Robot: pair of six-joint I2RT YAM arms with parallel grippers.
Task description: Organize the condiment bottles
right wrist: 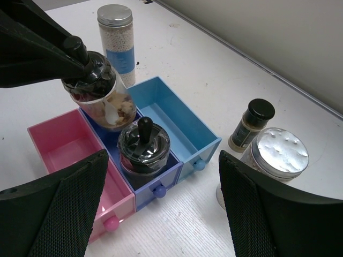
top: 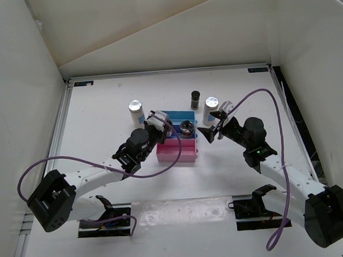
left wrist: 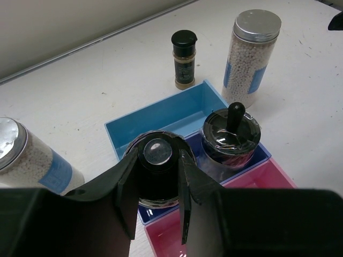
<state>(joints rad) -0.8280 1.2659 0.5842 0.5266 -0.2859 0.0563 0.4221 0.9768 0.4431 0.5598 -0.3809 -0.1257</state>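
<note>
Grip status: left gripper (left wrist: 156,184) is clamped on a clear jar (right wrist: 104,101), tilted over the rack's (right wrist: 59,142) dark-blue tier beside the second jar (right wrist: 143,147). Right gripper (top: 209,131) hangs open, empty. The jar looks rigid, slick and probably fragile, so take it by the body. White shakers (left wrist: 251,56) and the slim dark bottle (left wrist: 184,60) stand on the desk (left wrist: 80,85) beyond.

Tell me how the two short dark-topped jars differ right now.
The held jar is clamped in the left gripper; the seated jar is free. The held jar tilts; the seated jar stands upright. The seated jar rests in the rack's dark-blue drawer; the held jar hangs over it. Both are clear with black knobbed lids.
</note>
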